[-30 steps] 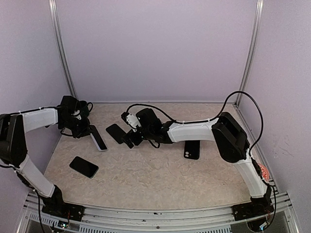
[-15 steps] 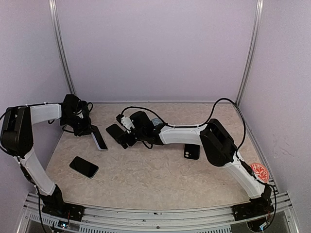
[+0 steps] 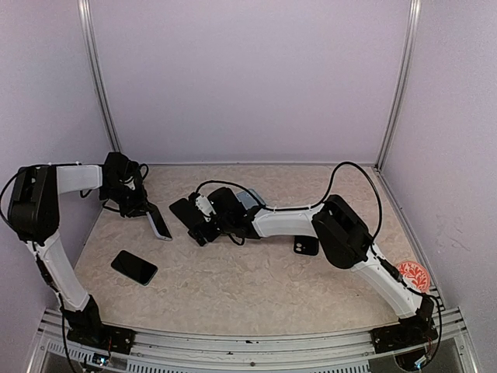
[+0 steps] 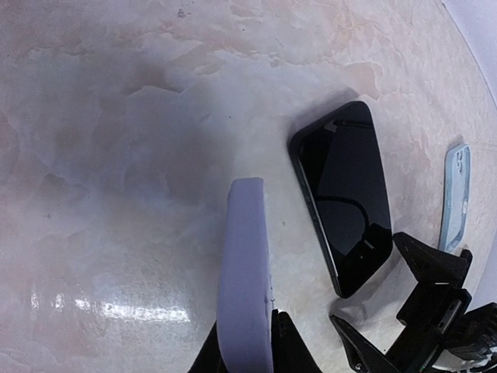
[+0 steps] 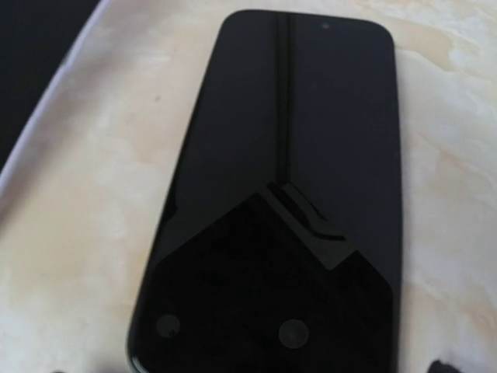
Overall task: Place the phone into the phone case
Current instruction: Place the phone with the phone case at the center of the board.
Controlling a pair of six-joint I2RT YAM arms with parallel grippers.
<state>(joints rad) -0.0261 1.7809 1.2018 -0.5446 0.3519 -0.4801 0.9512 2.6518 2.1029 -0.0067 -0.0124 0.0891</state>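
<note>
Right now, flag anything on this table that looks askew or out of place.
The lilac case at left is tilted up on its edge, pinched by the jaws of the left gripper, while the black phone beside it lies flat. Nothing looks spilled or broken.

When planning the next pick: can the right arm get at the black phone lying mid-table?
Probably yes: the right gripper is open right at the phone, which lies flat and uncovered; the left gripper and its case stand apart to the side.
</note>
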